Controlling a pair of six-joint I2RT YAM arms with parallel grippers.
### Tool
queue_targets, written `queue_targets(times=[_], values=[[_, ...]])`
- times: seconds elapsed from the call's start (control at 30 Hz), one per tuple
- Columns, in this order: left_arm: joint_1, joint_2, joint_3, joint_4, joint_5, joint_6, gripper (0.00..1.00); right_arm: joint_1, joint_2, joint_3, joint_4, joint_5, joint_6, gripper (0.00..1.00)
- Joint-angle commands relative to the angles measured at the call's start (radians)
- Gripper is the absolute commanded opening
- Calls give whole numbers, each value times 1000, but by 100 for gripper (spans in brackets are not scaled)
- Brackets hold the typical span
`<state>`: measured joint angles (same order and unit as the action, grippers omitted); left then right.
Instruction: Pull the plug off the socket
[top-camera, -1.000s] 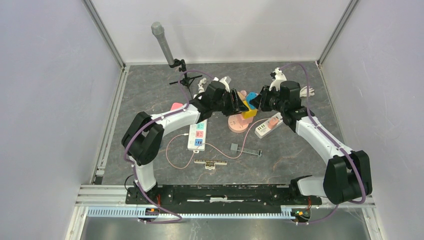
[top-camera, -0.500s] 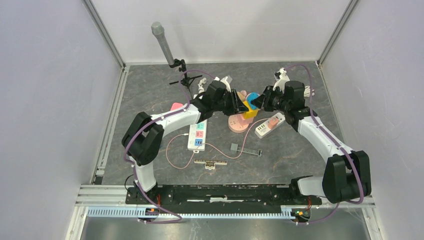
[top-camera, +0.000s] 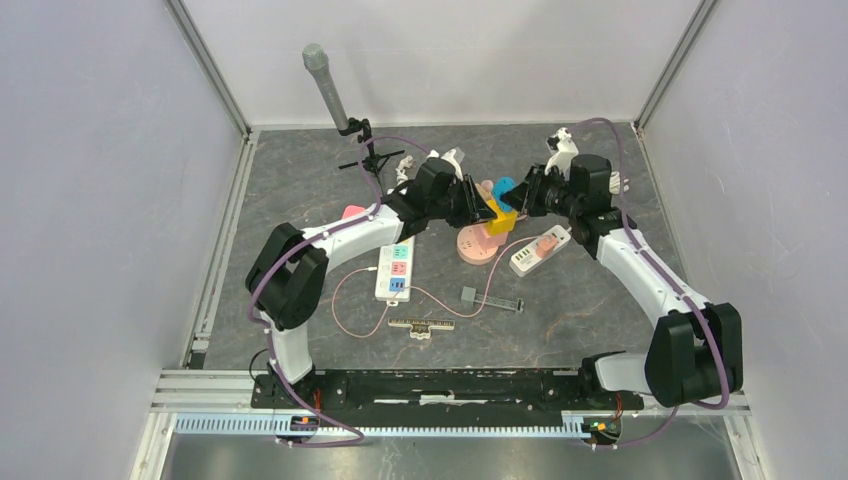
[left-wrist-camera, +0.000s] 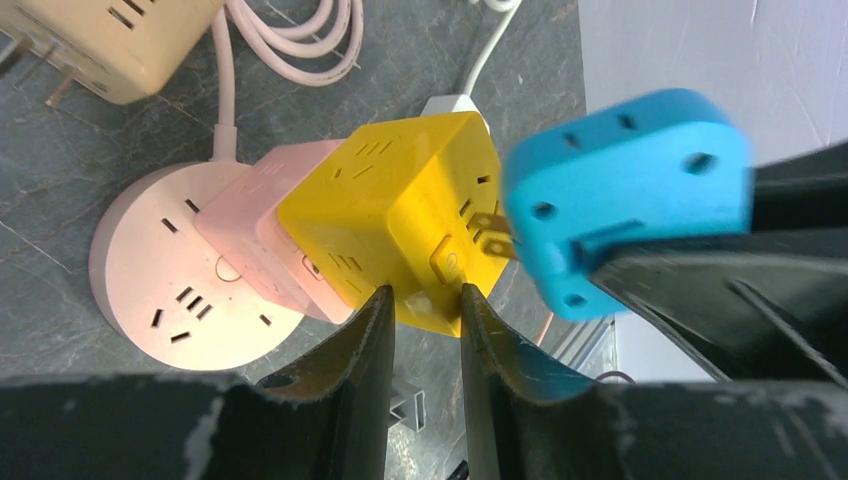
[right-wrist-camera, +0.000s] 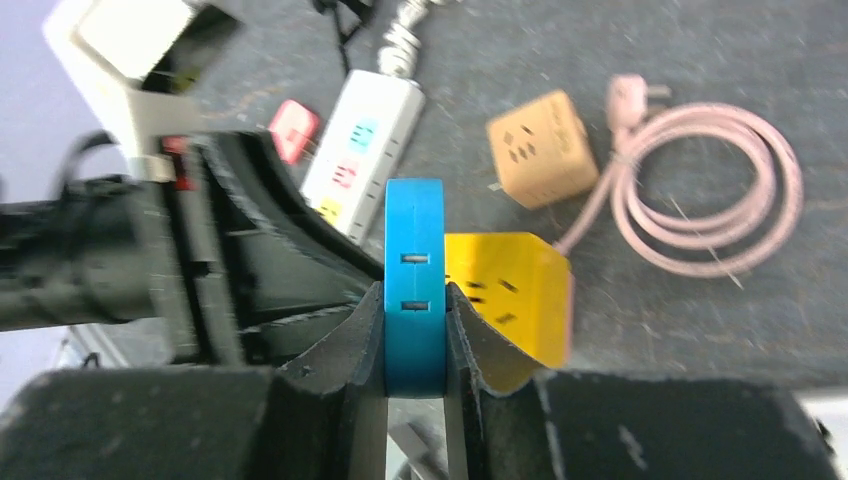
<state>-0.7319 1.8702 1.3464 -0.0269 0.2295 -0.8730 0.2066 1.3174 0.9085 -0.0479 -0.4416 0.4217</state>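
Toward the middle of the tabletop's far edge, the yellow socket cube (left-wrist-camera: 400, 215) is pinched by the left gripper (left-wrist-camera: 425, 296) as an anchor, while the blue plug (left-wrist-camera: 625, 190), prongs showing in the gap, is clamped by the right gripper (right-wrist-camera: 415, 292) for withdrawal.

The overhead camera is looking down from behind, while both wrist cameras are facing each other closely, sharing the yellow cube (left-wrist-camera: 400, 215).

Grey mic (top-camera: 325, 85) on stand at back-left; white pwr strip (top-camera: 395, 271) w/ coloured outlets mid-table; 2nd white strip (top-camera: 538, 250) to its right; tan cube adapter (right-wrist-camera: 543, 148) beside coiled pink cord (right-wrist-camera: 783, 190); ruler (top-camera: 421, 324) near front, small grey block (top-camera: 468, 294) nearby.
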Motion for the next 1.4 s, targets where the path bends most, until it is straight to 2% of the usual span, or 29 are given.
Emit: queue_targets(times=[0.0,0.17,0.33,0.47,0.57,0.7,0.87,1.13,1.27,1.37], values=[[15,99,-47,-211,-168,104,31,6,-20,91,122,-104,89,0],[15,101,-46,-218,-164,110,31,5,-32,94,93,-45,50,0],[15,86,-39,-208,-131,116,32,-5,-76,107,19,134,-8,0],[17,70,21,-207,-61,143,42,-31,-99,131,-51,304,-33,0],[17,58,92,-225,-21,159,54,-67,-87,124,-84,342,-22,0],[22,37,170,-246,11,170,69,-109,-55,74,-76,306,-13,0],[31,-7,198,-282,-4,205,81,-177,21,16,-17,197,-9,5],[43,-107,79,-306,-99,267,90,-227,210,27,40,74,-26,21],[44,-167,-31,-300,-145,296,92,-236,306,80,40,68,-45,25],[45,-207,-117,-286,-182,305,94,-239,371,131,17,88,-69,31]])
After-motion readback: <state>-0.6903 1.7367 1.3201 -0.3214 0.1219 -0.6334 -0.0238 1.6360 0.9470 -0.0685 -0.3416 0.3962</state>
